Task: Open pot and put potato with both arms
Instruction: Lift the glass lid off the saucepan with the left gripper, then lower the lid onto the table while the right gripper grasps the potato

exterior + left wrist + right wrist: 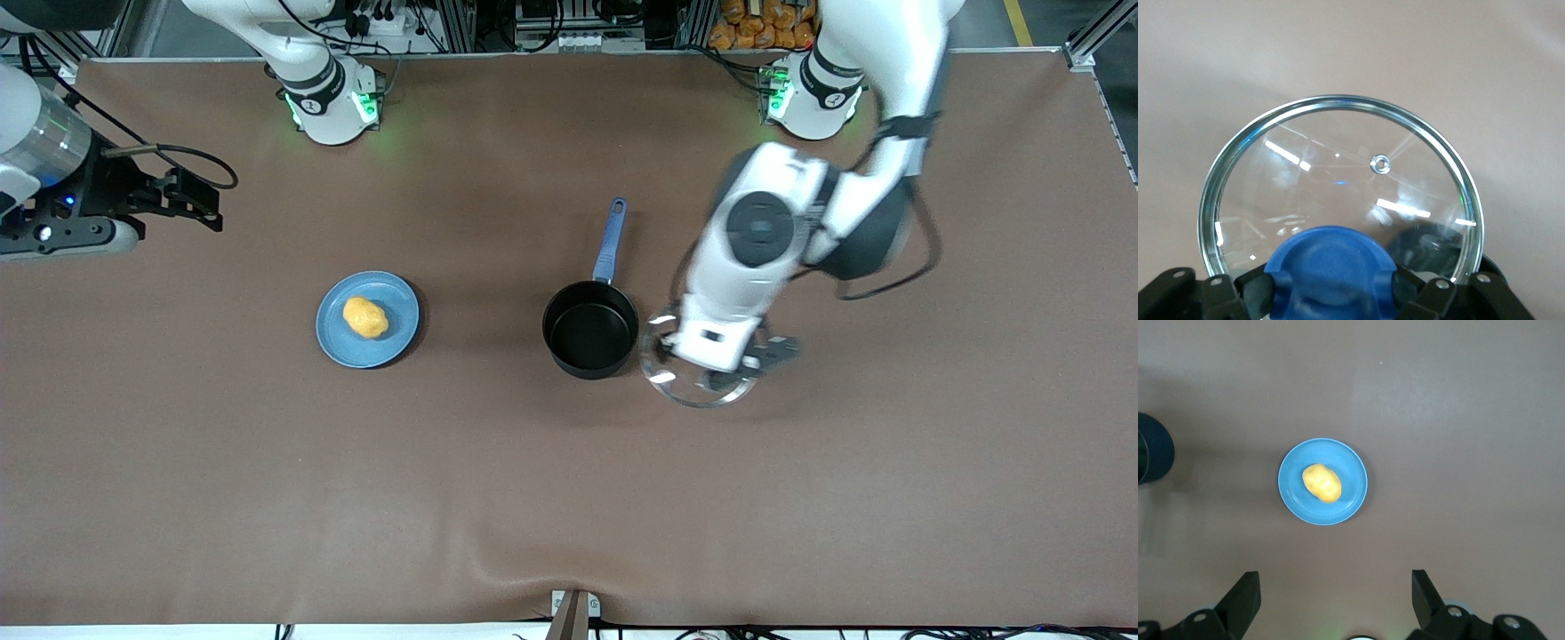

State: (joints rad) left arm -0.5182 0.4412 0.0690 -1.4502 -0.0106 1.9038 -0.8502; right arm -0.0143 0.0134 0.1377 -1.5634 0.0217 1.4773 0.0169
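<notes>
The black pot [590,331] stands open in the middle of the table, its blue handle [610,238] pointing toward the robots' bases. My left gripper [729,360] is shut on the blue knob [1331,267] of the glass lid [660,373] and holds it well above the table beside the pot, toward the left arm's end. The lid [1338,173] fills the left wrist view. The yellow potato [365,317] lies on a blue plate [396,342] toward the right arm's end. My right gripper [188,199] is open and empty, high up; its wrist view shows the potato [1321,482] below.
The blue plate [1350,495] is flat and round, about a pot's width away from the pot. The pot's edge [1153,447] shows at the side of the right wrist view. Brown table cover lies all around.
</notes>
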